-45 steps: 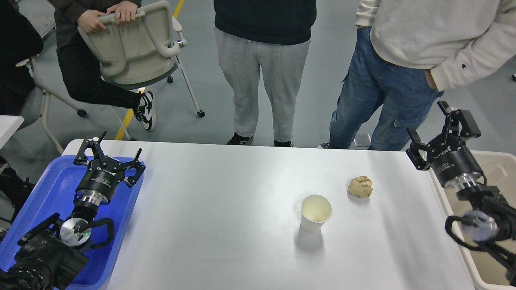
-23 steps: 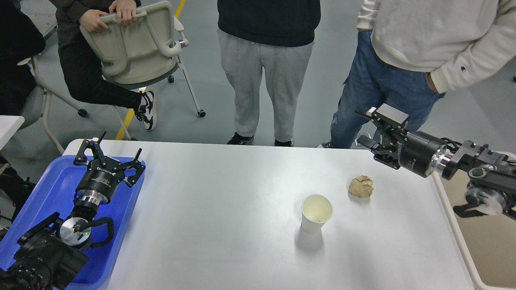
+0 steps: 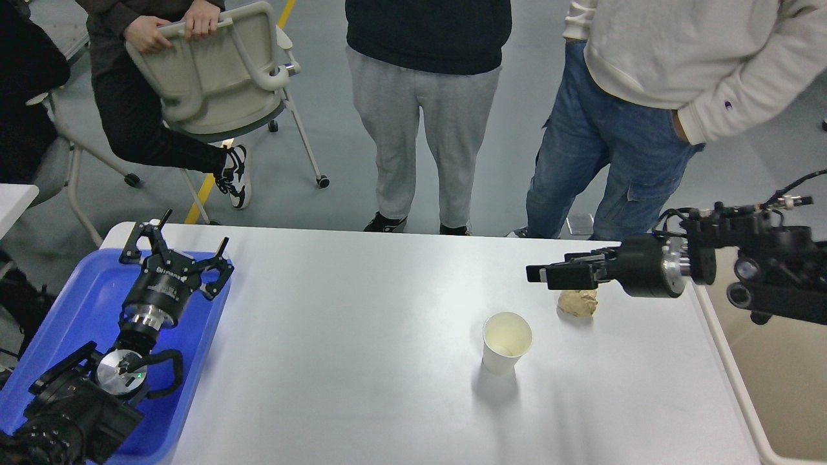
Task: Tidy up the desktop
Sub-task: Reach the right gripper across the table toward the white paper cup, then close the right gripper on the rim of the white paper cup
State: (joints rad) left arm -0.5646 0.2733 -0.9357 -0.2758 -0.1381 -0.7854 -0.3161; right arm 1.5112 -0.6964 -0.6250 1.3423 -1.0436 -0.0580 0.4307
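The white-grey desktop (image 3: 362,336) carries a white paper cup (image 3: 506,341), upright and empty-looking, and a crumpled brown paper ball (image 3: 578,303) to its right. My right gripper (image 3: 541,274) reaches in from the right, lying level and pointing left. It hovers well above the table, covering the ball's top edge. Its fingers are seen side-on, look apart, and hold nothing. My left gripper (image 3: 183,250) is open and empty above the blue tray (image 3: 71,303) at the left.
A beige bin (image 3: 775,368) stands off the table's right edge, under my right arm. Two people stand close behind the far edge, and another holds a beige chair (image 3: 207,71) at the back left.
My right arm swung in from above the bin, turned level and dropped a little, still well above the table. The left arm, cup and ball have not moved.
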